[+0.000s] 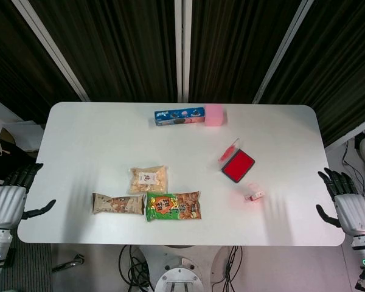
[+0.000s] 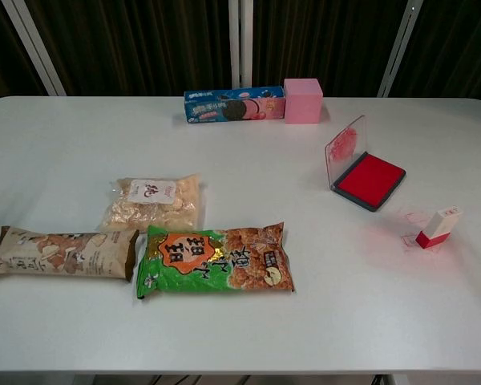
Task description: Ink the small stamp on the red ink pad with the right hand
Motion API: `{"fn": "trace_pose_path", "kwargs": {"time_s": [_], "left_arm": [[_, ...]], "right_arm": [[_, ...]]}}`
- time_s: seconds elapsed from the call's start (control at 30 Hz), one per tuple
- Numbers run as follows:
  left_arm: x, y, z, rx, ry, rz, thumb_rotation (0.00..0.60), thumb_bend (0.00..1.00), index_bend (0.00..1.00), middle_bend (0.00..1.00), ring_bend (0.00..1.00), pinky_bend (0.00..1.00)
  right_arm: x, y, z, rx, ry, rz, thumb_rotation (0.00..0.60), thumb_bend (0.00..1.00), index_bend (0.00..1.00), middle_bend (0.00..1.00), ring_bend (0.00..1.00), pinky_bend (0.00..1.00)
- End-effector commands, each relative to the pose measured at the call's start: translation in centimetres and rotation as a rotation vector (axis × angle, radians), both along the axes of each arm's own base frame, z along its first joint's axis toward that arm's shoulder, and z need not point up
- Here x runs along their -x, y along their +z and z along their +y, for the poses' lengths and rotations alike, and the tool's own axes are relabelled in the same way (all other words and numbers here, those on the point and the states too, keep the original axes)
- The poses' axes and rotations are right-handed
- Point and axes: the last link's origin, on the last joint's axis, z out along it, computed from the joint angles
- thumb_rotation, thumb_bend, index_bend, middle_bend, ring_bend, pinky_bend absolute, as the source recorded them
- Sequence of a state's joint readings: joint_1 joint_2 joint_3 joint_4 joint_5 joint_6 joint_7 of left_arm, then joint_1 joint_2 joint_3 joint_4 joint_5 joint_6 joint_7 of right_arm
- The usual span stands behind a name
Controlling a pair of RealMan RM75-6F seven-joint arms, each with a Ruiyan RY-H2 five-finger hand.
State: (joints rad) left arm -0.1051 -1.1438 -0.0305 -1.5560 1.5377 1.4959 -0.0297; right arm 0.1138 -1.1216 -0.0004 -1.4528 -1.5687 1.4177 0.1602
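The small stamp (image 1: pixel 254 195) (image 2: pixel 438 228), white with a red end, stands upright on the table (image 1: pixel 109 128) toward the right front. Just behind it to the left sits the red ink pad (image 1: pixel 238 166) (image 2: pixel 370 180), its clear lid (image 2: pixel 345 147) tipped up on the left. My right hand (image 1: pixel 344 199) hangs off the table's right edge, fingers apart, holding nothing, well right of the stamp. At the table's left edge my left hand (image 1: pixel 15 194) is also open and empty. Neither hand shows in the chest view.
A blue cookie box (image 1: pixel 179 115) and a pink block (image 1: pixel 214 114) stand at the back centre. A clear snack bag (image 1: pixel 148 179), a brown packet (image 1: pixel 117 204) and a green packet (image 1: pixel 173 205) lie at the left front. Faint red ink smudges (image 2: pixel 417 216) mark the table by the stamp.
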Motion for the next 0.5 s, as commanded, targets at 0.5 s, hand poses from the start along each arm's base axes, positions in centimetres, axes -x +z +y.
{"fn": "trace_pose_path", "kwargs": {"time_s": [0.5], "left_arm": [[-0.13, 0.12, -0.24, -0.005, -0.006, -0.001, 0.410, 0.17, 0.11, 0.13, 0.12, 0.21]], "right_arm": [[-0.01, -0.19, 0.17, -0.011, 0.007, 0.002, 0.600, 0.28, 0.00, 0.00, 0.00, 0.00]]}}
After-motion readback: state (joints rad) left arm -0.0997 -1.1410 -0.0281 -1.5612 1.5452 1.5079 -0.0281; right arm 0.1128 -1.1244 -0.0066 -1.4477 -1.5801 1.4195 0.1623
